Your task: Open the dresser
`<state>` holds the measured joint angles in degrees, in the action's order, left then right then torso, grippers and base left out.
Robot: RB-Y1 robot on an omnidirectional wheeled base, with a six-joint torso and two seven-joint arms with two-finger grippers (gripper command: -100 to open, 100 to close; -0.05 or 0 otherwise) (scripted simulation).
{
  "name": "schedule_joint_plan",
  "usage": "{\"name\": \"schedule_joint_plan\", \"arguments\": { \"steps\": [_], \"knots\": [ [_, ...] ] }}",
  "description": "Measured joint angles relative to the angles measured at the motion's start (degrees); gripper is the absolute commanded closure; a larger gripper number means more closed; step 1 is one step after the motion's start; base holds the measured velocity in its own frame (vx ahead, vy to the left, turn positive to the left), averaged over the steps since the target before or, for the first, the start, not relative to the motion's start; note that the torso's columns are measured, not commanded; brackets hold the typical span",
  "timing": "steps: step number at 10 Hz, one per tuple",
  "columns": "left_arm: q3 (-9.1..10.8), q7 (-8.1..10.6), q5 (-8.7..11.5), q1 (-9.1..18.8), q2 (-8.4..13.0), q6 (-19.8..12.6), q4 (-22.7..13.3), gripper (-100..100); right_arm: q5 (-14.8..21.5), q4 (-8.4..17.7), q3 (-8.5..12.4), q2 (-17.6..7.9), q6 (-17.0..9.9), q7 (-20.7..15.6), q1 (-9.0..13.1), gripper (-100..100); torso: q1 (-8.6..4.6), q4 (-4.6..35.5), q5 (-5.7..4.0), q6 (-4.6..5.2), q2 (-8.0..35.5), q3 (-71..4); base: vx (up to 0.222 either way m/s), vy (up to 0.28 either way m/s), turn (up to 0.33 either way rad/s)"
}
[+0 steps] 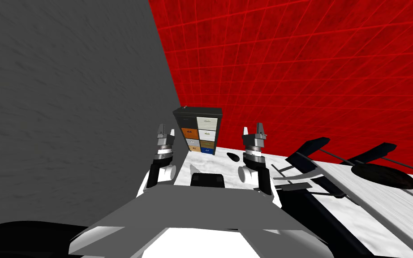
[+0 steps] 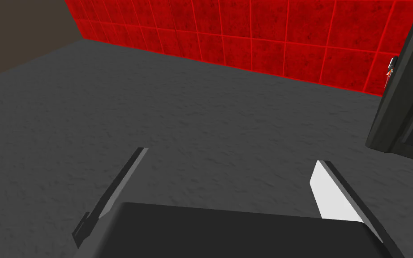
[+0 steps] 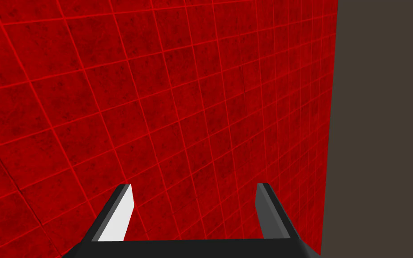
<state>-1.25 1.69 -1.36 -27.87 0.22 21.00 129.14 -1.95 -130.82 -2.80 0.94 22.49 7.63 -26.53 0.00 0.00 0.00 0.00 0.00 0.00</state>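
Observation:
A dark dresser (image 1: 200, 130) stands in the room's corner, where a grey wall meets a red tiled wall. Its front holds two columns of drawers in white, orange, brown and blue, all flush. My left gripper (image 1: 166, 131) hangs open just left of the dresser, some way short of it. In the left wrist view that gripper (image 2: 230, 168) has nothing between its fingers, and the dresser's dark edge (image 2: 402, 103) shows off to one side. On the dresser's other side my right gripper (image 1: 255, 130) is open too, and its wrist view has the gripper (image 3: 194, 197) empty.
A white marbled floor (image 1: 210, 165) runs up to the dresser. To the right stands a pale table (image 1: 380, 206) with a dark round dish (image 1: 382, 175) on it and black chairs (image 1: 311, 154) beside it. A small dark object (image 1: 232, 156) lies on the floor near the dresser.

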Motion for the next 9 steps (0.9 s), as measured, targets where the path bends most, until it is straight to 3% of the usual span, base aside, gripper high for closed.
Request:
{"name": "schedule_joint_plan", "arguments": {
  "steps": [2,9],
  "knots": [
    [0.00,0.00,0.00,0.00,0.00,0.00,0.00,0,0.00,0.00,0.00,0.00,0.00,0.00,0.00,0,0.00,6.00,0.00,0.00,5.97,-12.00,0.000,0.000,0.000],
    [0.00,0.00,0.00,0.00,0.00,0.01,0.02,0,0.00,-0.02,0.00,0.00,0.01,0.00,0.00,0,0.00,35.37,0.00,0.00,35.39,-70.73,0.000,0.000,0.000]
  ]
}}
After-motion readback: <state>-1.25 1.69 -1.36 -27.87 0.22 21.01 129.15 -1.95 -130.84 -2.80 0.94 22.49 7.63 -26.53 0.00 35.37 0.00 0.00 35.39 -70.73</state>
